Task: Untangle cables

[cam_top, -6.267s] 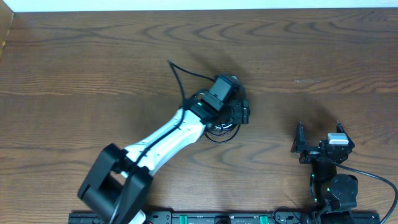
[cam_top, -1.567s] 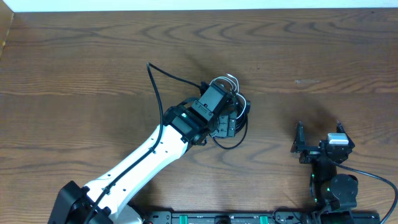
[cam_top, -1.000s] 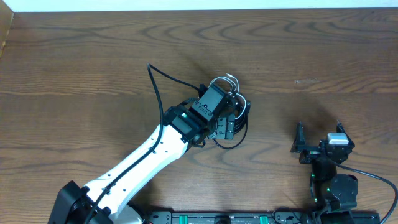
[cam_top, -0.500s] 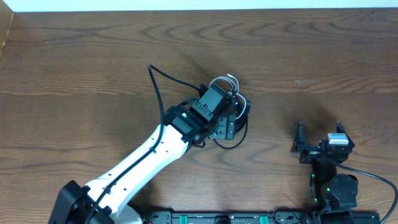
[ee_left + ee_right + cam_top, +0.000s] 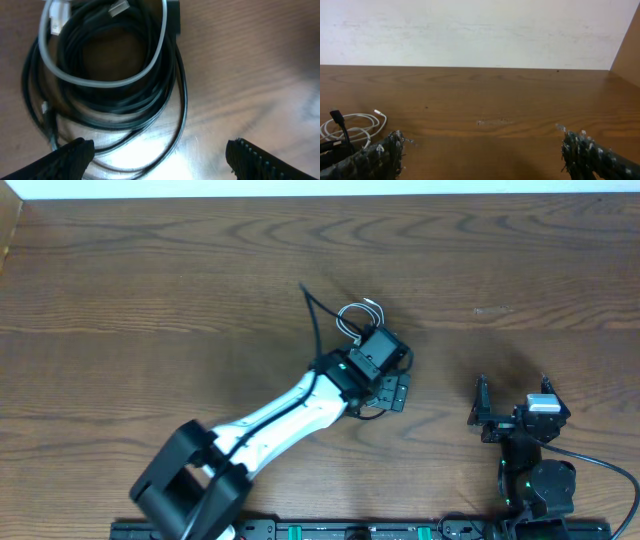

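The cables lie in one tangled coil on the wooden table. In the left wrist view the two black cables (image 5: 165, 95) form several loops, with the white cable (image 5: 100, 82) looped over them. My left gripper (image 5: 160, 162) is open and empty just above the coil's near edge. In the overhead view the left gripper (image 5: 392, 392) covers most of the coil. The white cable's loop (image 5: 355, 315) sticks out behind it and one black strand (image 5: 313, 315) in front. My right gripper (image 5: 510, 405) is open and empty, well right of the coil. The right wrist view shows the right gripper (image 5: 482, 160) and the white cable (image 5: 352, 125) at far left.
The wooden table (image 5: 150, 280) ends at a white wall along the back (image 5: 480, 30). A raised wooden side edge (image 5: 627, 45) shows at the right. The arm bases' black rail (image 5: 350, 530) runs along the front edge.
My left arm has swung to the right, and its gripper now sits over the near side of the coil. The arm's own cable has shifted right with it. The right arm has not moved.
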